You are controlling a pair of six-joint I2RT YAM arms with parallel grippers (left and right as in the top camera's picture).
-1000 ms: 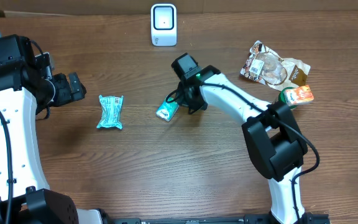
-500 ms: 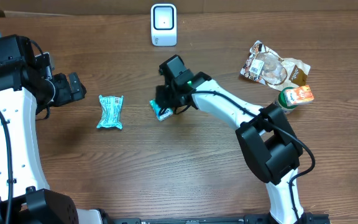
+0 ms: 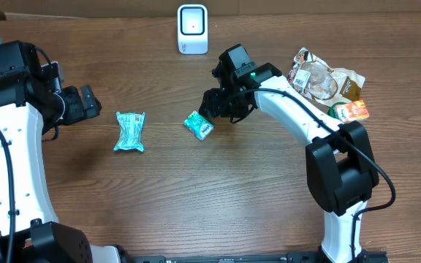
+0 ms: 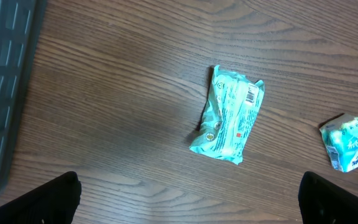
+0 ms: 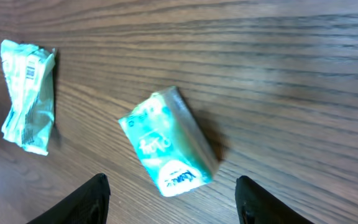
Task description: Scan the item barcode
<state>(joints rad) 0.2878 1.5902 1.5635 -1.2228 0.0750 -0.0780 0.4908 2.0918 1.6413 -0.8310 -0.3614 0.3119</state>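
Tissue pack (image 3: 197,125) – small, teal, soft-sided; lies flat on the wooden tabletop (image 3: 196,197) near the middle, tilted diagonally, white printed end toward the near edge. Not held by anything.

Right hand (image 3: 216,108) – just beside the pack on its far right side; the wrist view shows both fingers (image 5: 95,199) spread apart, with the pack on the wood in the span between them and clear of each.

Left hand (image 3: 86,102) – at the left of the tabletop, fingers wide apart, nothing between them.

Green wrapper (image 3: 130,131) – crumpled packet lying flat between the left hand and the tissue pack, well apart from both; a barcode label faces up in the left wrist view.

Scanner (image 3: 192,29) – white, upright, at the far edge, beyond the pack.

Snack bag (image 3: 320,77) – clear-windowed, far right. A green round container with an orange-and-white packet on it lies just beside it.
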